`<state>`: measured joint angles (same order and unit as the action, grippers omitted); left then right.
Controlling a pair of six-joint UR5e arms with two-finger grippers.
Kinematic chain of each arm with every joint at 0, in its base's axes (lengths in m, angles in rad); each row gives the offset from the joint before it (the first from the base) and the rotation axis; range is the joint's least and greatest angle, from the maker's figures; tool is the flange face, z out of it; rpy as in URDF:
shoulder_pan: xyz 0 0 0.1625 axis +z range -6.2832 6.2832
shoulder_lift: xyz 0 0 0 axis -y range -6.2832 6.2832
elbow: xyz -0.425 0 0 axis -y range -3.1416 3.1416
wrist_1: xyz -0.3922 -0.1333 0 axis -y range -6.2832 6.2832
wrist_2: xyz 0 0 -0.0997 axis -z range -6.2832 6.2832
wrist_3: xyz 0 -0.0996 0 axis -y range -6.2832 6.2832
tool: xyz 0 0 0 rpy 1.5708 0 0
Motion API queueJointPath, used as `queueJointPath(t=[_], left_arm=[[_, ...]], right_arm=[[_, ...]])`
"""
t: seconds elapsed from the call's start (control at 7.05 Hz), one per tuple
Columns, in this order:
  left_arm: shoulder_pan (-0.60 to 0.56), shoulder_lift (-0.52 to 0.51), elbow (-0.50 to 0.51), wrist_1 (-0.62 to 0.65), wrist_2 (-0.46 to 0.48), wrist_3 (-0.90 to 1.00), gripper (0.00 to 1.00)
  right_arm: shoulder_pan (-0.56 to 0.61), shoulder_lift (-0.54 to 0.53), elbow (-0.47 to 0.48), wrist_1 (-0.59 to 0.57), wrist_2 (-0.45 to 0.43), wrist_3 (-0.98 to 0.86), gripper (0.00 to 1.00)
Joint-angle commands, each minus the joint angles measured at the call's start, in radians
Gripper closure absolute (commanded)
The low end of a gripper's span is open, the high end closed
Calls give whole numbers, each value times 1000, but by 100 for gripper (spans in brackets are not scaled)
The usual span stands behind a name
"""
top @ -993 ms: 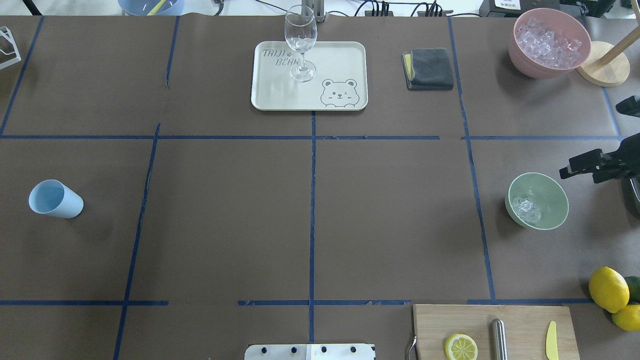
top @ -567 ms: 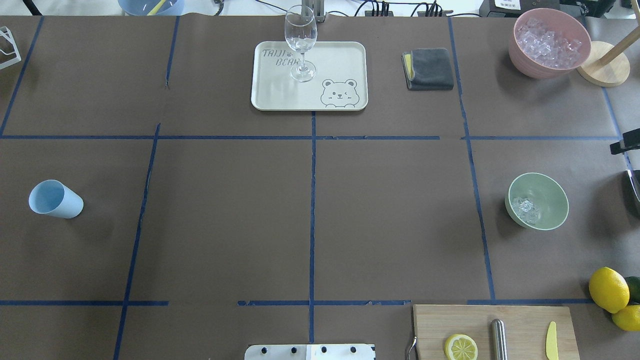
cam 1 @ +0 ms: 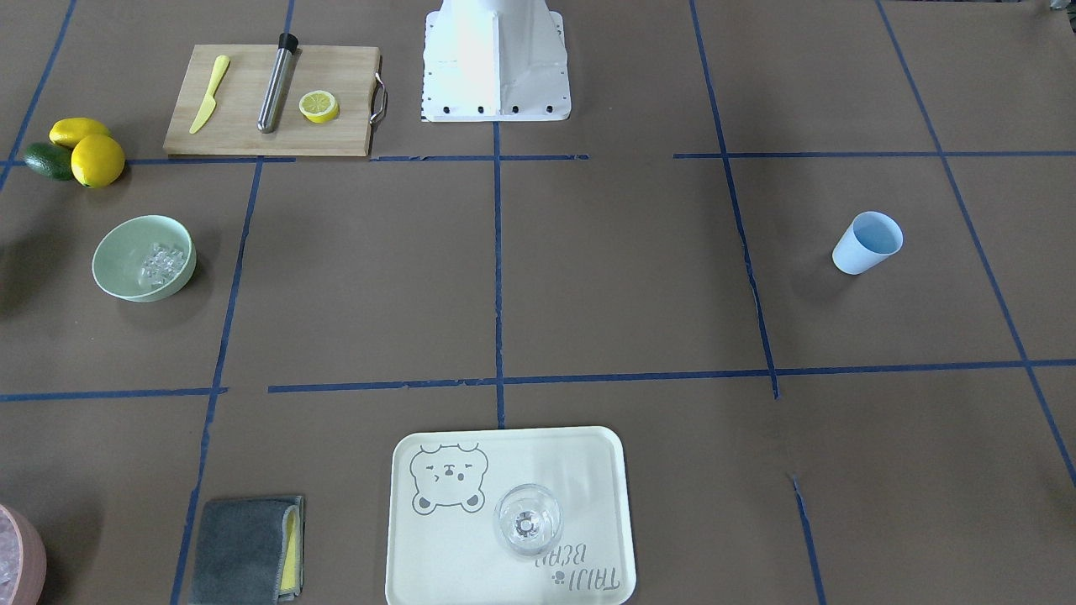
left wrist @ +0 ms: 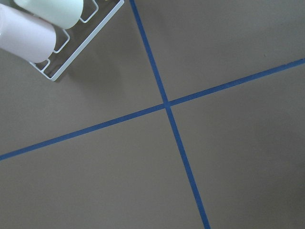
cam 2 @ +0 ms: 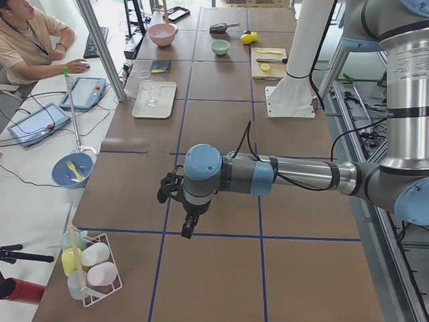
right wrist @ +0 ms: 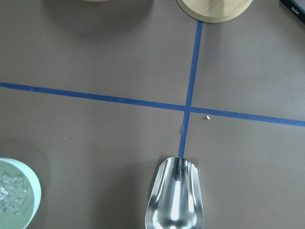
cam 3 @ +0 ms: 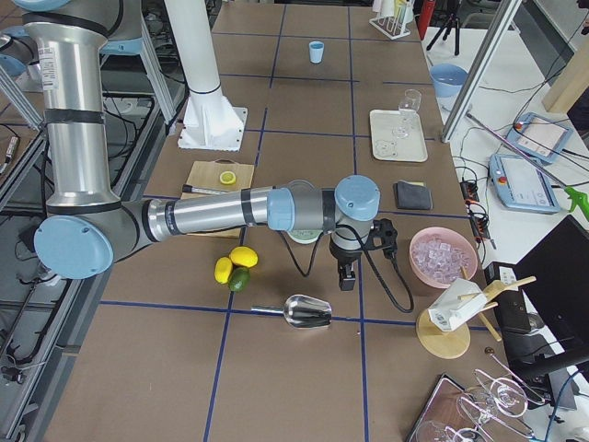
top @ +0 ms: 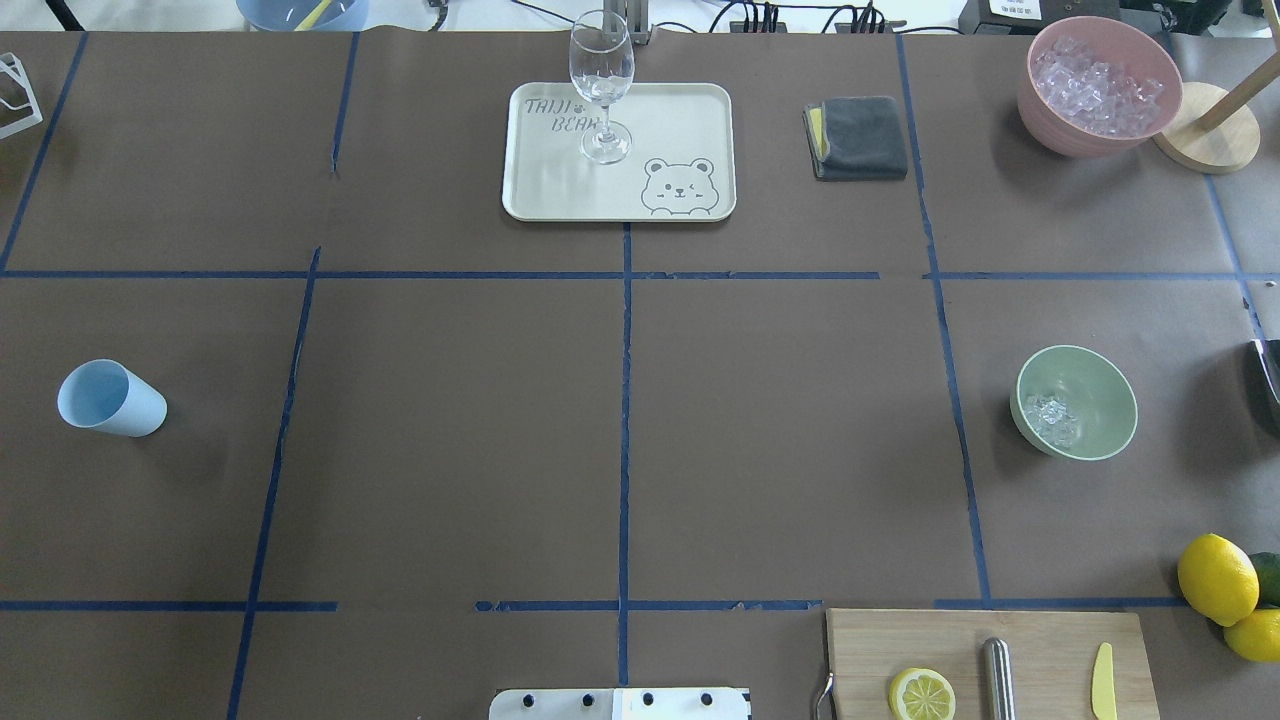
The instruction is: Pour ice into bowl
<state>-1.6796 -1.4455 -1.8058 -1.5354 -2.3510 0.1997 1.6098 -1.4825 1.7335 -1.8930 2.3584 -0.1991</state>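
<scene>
**Right arm pulled back, ice lying in the bowl**

The jaws of both grippers are fully open. The right gripper [cam 3: 345,276] shows only in the exterior right view, hanging fingers-down above the table. The left gripper [cam 2: 188,227] shows only in the exterior left view, likewise pointing down over bare brown paper. Neither wrist camera catches its own fingers, though nothing is seen hanging from either.

A second ago the right gripper's dark tip reached into the overhead view's right edge, just beside the bowl [top: 1112,385]. It was sliding out 0.6 s ago and is now gone from that view altogether. The ice [top: 1053,418] sits as a small heap inside the bowl, against the wall on its left-hand side in that view, and has not shifted. I judge the pour finished and the arm withdrawing.

The metal scoop [right wrist: 174,200] lies on the table beside the bowl and looks empty, but the right wrist view cuts off its lower end, and the overhead view shows only a sliver of it. From the exterior right the arm covers most of the bowl. The pink container [top: 1045,115] holds its own ice, well apart. The light blue cup [top: 110,398] stands far off on the left side.
</scene>
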Motion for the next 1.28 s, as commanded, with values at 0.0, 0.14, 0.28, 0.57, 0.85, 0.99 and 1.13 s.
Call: queueJointPath(t=[0.0,0.14,0.28,0.57,0.85,0.99,1.13], left_arm=[[47,8,-10,89,-118,-182,0],[131,16,-6,80,-110,-183,0],[173,16,-22,75,-75,-181,0],[173,8,-33,72,-54,-193,0],[166,-7,-29,54,-54,-191,0],[138,-28,-3,22,-51,-183,0],[117,-36,19,-11,-39,-181,0]], right_arm=[[18,4,1,-58,1,-36,0],[18,-1,-6,-55,4,-33,0],[16,-18,1,-51,16,-34,0],[-11,-71,-5,79,12,-37,0],[-69,-91,-6,193,-4,-48,0],[-137,-85,-17,157,-8,-48,0],[-122,-62,-8,91,-5,-48,0]])
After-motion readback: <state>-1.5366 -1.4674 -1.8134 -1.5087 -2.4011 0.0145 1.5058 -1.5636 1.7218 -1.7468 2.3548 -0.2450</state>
